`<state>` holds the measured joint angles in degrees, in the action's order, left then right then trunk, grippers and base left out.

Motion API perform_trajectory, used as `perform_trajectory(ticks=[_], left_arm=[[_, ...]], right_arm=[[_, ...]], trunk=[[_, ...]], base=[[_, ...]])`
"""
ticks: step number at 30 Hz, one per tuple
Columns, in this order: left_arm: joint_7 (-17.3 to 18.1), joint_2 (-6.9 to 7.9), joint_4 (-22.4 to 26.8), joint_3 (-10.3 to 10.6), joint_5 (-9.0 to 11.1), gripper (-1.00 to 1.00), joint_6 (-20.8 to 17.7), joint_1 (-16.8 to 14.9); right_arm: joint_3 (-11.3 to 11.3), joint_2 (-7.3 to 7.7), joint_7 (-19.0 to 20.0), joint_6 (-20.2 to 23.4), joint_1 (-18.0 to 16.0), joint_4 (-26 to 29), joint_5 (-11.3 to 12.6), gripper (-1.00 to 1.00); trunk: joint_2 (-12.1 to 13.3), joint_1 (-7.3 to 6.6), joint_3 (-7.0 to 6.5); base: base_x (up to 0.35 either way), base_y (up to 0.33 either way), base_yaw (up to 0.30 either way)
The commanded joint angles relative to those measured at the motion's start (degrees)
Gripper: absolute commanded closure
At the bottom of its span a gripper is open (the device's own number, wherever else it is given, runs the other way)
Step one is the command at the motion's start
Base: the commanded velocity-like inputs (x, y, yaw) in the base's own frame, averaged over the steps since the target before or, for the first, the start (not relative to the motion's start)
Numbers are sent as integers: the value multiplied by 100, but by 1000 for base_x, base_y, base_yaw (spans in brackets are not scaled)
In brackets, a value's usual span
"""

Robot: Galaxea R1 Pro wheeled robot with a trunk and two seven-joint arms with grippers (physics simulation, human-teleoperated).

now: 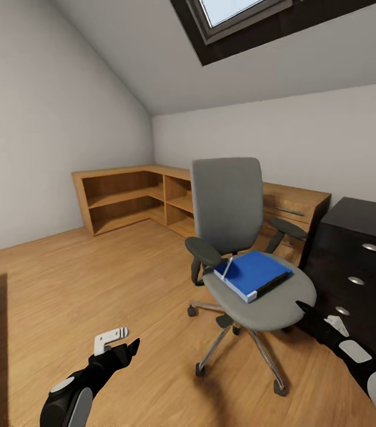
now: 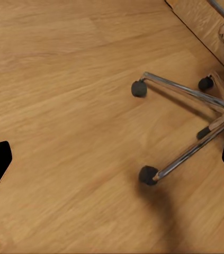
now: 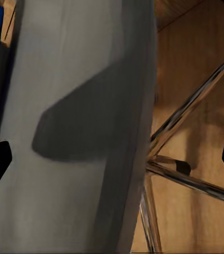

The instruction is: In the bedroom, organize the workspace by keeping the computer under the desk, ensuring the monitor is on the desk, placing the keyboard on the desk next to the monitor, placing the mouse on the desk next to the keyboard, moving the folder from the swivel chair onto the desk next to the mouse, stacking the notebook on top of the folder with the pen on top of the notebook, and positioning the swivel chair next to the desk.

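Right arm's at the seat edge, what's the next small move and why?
Probably ease the right tool up over the seat toward the folder. The tool sits open at the seat's rim, short of the stack. The pen leans loose on the folder's left corner and could roll, so go slowly.

Open wood floor [image 1: 93, 284] left of the swivel chair [image 1: 235, 237]; its armrests [image 1: 204, 250] flank the seat; black drawer unit [image 1: 354, 261] crowds its right side.
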<state>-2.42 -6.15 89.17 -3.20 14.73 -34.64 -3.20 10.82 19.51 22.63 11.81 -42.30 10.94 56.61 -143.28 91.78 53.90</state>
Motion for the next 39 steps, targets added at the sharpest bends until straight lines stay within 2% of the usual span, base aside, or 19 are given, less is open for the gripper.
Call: perform_trajectory(ticks=[1, 14, 39], left_arm=[[-28, -7, 4, -5, 57, -100, -33, -6], [-31, -9, 4, -5, 56, -100, -34, -6], [-23, -9, 4, -5, 56, -100, -28, -6]], right_arm=[[-168, -30, 4, 34, 3, -72, -54, -100], [-168, -70, 13, 32, 3, -58, -63, -100], [-168, -71, 22, 32, 3, -48, -72, -100]], trunk=[[-1, 0, 6], [-1, 0, 6], [-1, 0, 6]], base=[[-1, 0, 249], [27, 0, 257], [313, 0, 14]])
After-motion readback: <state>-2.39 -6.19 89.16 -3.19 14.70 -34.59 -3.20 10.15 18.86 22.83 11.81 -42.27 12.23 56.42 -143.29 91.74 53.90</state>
